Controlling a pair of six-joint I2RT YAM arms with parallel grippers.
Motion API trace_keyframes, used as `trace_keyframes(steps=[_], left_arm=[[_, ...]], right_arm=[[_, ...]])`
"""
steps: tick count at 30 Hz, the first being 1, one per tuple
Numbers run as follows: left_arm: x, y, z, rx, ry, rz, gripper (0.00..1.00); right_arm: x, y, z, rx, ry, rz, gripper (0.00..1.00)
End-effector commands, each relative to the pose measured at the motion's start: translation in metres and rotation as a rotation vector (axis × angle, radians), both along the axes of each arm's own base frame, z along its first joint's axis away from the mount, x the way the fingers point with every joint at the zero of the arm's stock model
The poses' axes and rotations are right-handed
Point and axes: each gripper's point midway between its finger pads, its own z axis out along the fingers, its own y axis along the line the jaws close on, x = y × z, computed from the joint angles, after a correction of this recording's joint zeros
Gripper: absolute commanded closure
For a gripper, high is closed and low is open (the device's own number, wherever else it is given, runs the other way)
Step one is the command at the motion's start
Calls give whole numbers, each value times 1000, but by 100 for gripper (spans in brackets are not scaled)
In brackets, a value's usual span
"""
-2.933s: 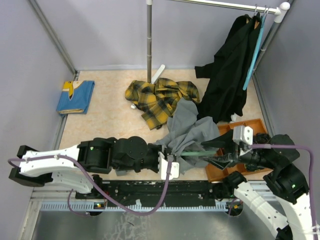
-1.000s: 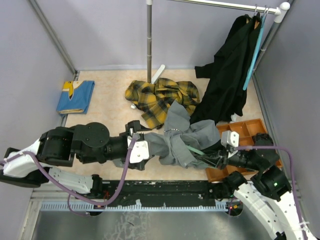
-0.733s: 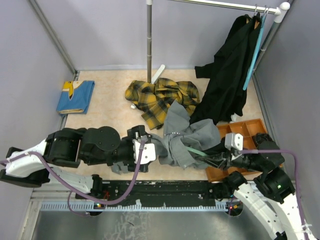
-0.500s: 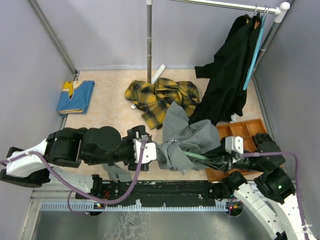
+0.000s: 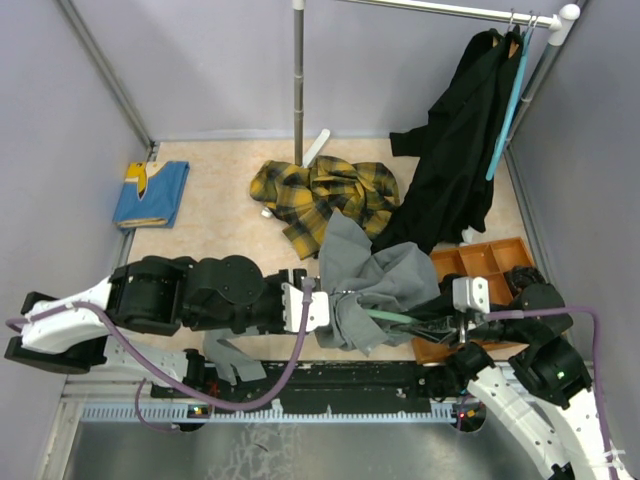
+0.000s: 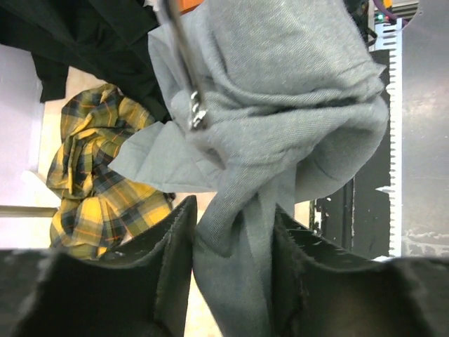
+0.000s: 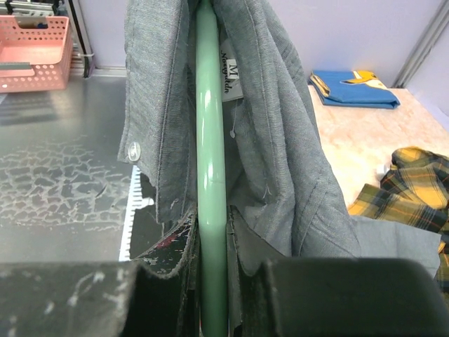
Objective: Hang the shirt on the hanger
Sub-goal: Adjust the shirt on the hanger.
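The grey shirt (image 5: 385,285) is bunched over the pale green hanger (image 5: 390,316) between my two arms, near the table's front edge. My left gripper (image 5: 325,305) meets it from the left. In the left wrist view a fold of shirt (image 6: 280,105) fills the left gripper (image 6: 233,239), both fingers against the cloth. The thin metal hook (image 6: 184,63) pokes out of the fabric above. My right gripper (image 7: 212,246) is shut on the hanger's green bar (image 7: 210,140), which runs up inside the shirt's collar (image 7: 280,140).
A yellow plaid shirt (image 5: 320,195) lies behind the grey one. A black garment (image 5: 455,140) hangs at the back right from a rail. An orange tray (image 5: 480,265) sits at the right, a blue folded cloth (image 5: 152,193) at the back left, an upright pole (image 5: 298,80) mid-back.
My left arm has shifted slightly left at the shirt and its jaws have narrowed onto a fold. More of the shirt now shows below my left arm. The right gripper keeps hold of the hanger.
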Motion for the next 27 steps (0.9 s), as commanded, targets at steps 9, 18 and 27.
trace_keyframes(steps=[9, 18, 27], left_arm=[[0, -5, -18, 61, -10, -4, 100], [10, 8, -18, 38, -6, 90, 100], [4, 7, 19, -147, 89, 117, 100]], right_arm=[[20, -13, 38, 77, -122, -180, 83], [48, -47, 44, 117, -44, -486, 48], [62, -92, 32, 242, 296, -814, 37]])
